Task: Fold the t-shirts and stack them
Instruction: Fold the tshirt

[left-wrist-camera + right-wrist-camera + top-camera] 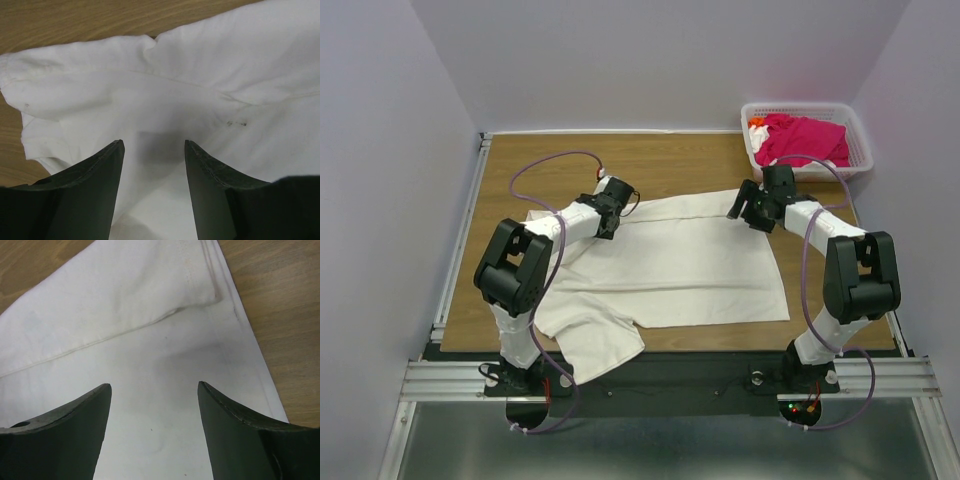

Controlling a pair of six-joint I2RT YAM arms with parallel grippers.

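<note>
At the near left corner of the worktop [670, 160], one part of the off-white shirt [690, 270] lies rumpled and reaches the front edge. The rest of the shirt spreads flat across the middle of the wood, its right side ending in a straight hem.

Both arms reach over the shirt to its far edge. The left tool [154, 145] sits over the far left part of the cloth. Its fingers [95, 180] stand apart with nothing between them, and the cloth below shows a seam, soft folds and a few small dark specks [235, 122]. The right tool [154, 386] sits over the far right corner. Its fingers [235, 425] are also apart and grip nothing; beneath them a folded-over flap of cloth lies on the lower layer, with bare wood just beyond the hem.

In the far right corner stands a white basket [865, 150], close to the spread shirt. The pink shirt [805, 138] lies crumpled inside it.
</note>
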